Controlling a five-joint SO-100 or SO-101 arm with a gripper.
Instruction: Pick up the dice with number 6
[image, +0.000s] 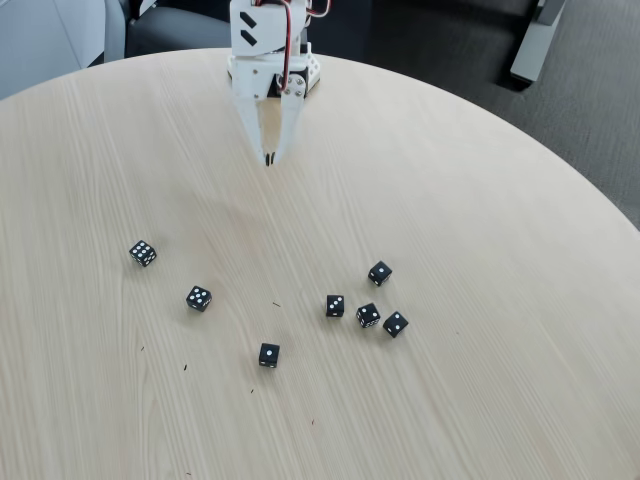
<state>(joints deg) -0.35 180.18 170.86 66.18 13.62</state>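
Nearest the camera in the fixed view, a one-pip die sits alone on the pale wood-grain table, its matte black cube sharp against the smooth laminate. A little farther and to the right, four more dice lie loosely clustered, just beside one another but apparently not touching, as if scattered by a roll rather than arranged. Left of them sits a five-pip die. Farther left again, well apart from the rest, lies the six die, its top crowded with white pips; that isolation should leave room for fingers on either side. At the far edge, the white plastic gripper hangs point-down above the bare table, its two tapered fingers pressed together at the tips, holding nothing, well away from every die.
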